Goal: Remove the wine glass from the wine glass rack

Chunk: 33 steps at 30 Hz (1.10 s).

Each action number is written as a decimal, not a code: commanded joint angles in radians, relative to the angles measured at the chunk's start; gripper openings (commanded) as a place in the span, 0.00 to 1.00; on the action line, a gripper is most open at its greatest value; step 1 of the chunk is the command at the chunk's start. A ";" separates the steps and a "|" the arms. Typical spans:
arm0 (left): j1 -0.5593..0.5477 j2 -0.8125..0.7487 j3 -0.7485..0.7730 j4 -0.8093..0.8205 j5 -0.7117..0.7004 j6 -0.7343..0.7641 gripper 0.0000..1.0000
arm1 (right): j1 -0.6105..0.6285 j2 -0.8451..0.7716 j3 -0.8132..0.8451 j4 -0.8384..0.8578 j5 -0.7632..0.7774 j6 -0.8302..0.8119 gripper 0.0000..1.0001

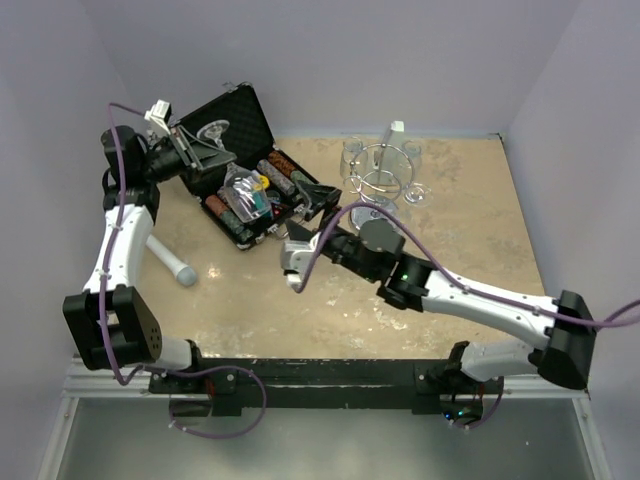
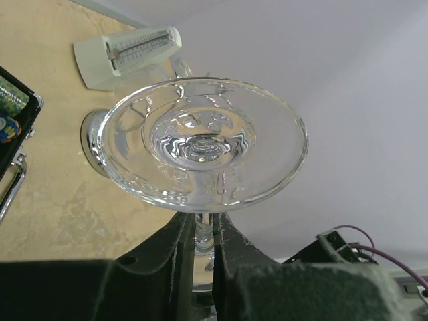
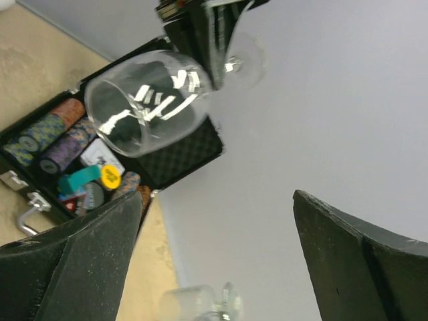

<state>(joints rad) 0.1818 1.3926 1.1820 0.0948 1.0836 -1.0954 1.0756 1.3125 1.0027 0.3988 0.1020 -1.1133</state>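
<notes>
My left gripper point(image 1: 198, 150) is shut on the stem of a clear wine glass point(image 1: 214, 130) and holds it in the air over the open black case, tilted, away from the rack. In the left wrist view the glass's round foot point(image 2: 200, 144) fills the middle and the stem sits between my fingers point(image 2: 175, 251). The right wrist view shows the same glass point(image 3: 148, 100) from the side. The chrome wine glass rack point(image 1: 378, 172) stands at the back middle with other glasses hanging on it. My right gripper point(image 1: 314, 202) is open and empty between case and rack; it also shows in its wrist view point(image 3: 214, 267).
An open black case point(image 1: 240, 110) holds poker chips and cards at the back left. A white cylinder point(image 1: 173, 262) lies on the table at the left. A white metronome-like box point(image 1: 397, 133) stands behind the rack. Lilac walls close three sides.
</notes>
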 commanded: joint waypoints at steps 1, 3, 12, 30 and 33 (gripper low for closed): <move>0.008 0.051 0.084 -0.191 0.159 0.110 0.00 | -0.035 -0.122 -0.050 -0.152 -0.131 -0.187 0.99; 0.008 0.052 0.093 -0.318 0.203 0.164 0.00 | -0.051 -0.125 -0.078 -0.144 -0.163 -0.313 0.98; 0.008 0.028 0.094 -0.734 0.367 0.439 0.00 | -0.060 0.036 0.003 -0.199 -0.317 -0.612 0.98; 0.007 0.025 0.019 -0.776 0.315 0.462 0.00 | -0.057 0.198 0.112 -0.149 -0.536 -0.815 0.99; 0.007 0.029 0.027 -0.799 0.285 0.474 0.00 | -0.055 0.226 0.143 -0.173 -0.568 -0.868 0.98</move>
<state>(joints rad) 0.1837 1.4181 1.1645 -0.6666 1.3544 -0.6411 1.0153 1.5211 1.0752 0.2901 -0.3656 -1.8603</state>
